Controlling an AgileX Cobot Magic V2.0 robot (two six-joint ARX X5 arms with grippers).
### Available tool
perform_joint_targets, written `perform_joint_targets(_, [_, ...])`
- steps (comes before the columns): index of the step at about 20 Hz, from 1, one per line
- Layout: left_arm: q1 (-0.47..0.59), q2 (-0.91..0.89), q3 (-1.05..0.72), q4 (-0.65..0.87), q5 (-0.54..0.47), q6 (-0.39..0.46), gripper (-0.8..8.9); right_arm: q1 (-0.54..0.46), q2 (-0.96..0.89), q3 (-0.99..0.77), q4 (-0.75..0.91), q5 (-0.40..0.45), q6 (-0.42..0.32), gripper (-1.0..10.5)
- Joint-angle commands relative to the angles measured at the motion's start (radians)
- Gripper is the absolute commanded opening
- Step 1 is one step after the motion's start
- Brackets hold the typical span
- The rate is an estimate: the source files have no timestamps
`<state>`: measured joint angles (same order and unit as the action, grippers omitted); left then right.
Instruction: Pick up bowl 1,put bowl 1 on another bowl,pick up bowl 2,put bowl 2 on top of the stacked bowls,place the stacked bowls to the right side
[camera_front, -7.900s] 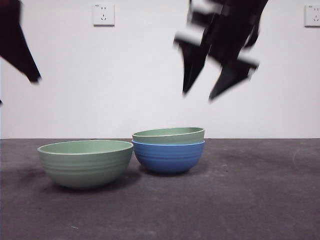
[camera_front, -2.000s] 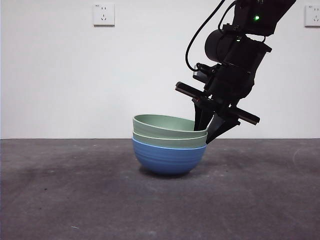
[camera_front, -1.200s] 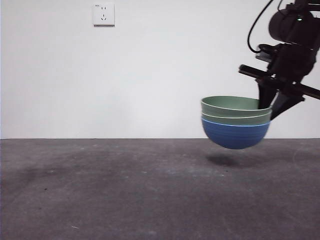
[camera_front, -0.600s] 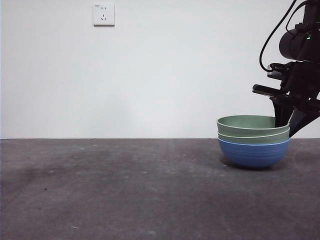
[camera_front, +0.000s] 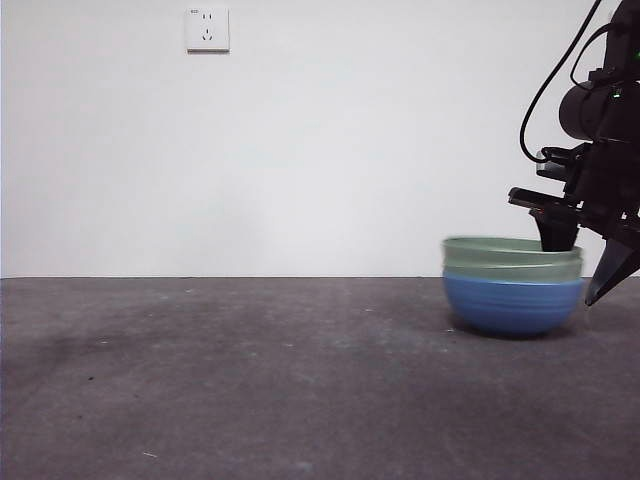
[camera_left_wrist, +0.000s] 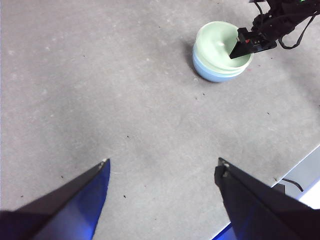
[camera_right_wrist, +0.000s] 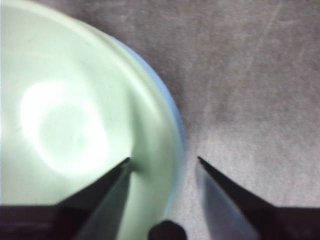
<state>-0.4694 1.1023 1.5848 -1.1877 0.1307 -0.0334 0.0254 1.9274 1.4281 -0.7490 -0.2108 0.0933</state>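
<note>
Stacked bowls (camera_front: 513, 290) on grey surface (camera_front: 250, 380), far right side of front view: blue bowl (camera_front: 513, 305) as base, pale green bowl rims (camera_front: 512, 256) nested above. Right gripper (camera_front: 584, 262) at stack's right rim; fingers (camera_right_wrist: 107, 192) spread, one inside top green bowl, other outside wall, not pinching. Left gripper (camera_left_wrist: 162, 170) high above bare surface, well apart from stack; fingers spread, holding nothing. Wall socket (camera_front: 207, 28) upper left.
</note>
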Motion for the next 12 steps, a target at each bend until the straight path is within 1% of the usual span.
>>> perform_joint_targets(1, [-0.002,-0.001,0.000,0.005,0.002,0.011,3.55,0.001,0.007,-0.013,0.003,0.000,-0.008,2.5])
perform_joint_targets(4, [-0.002,-0.001,0.000,0.005,0.002,0.012,3.55,0.001,-0.042,-0.013,0.003,0.001,-0.010,2.6])
perform_joint_targets(7, [-0.002,-0.001,0.000,0.006,0.001,0.013,3.55,0.000,-0.133,-0.013,-0.020,0.001,-0.009,2.6])
perform_joint_targets(9, [-0.002,-0.001,0.000,0.006,0.001,0.031,3.54,0.000,-0.218,-0.013,-0.074,0.001,-0.009,2.6])
perform_joint_targets(12, [-0.002,-0.001,0.000,0.006,0.002,0.039,3.54,0.009,-0.348,-0.013,-0.204,0.001,-0.010,2.6])
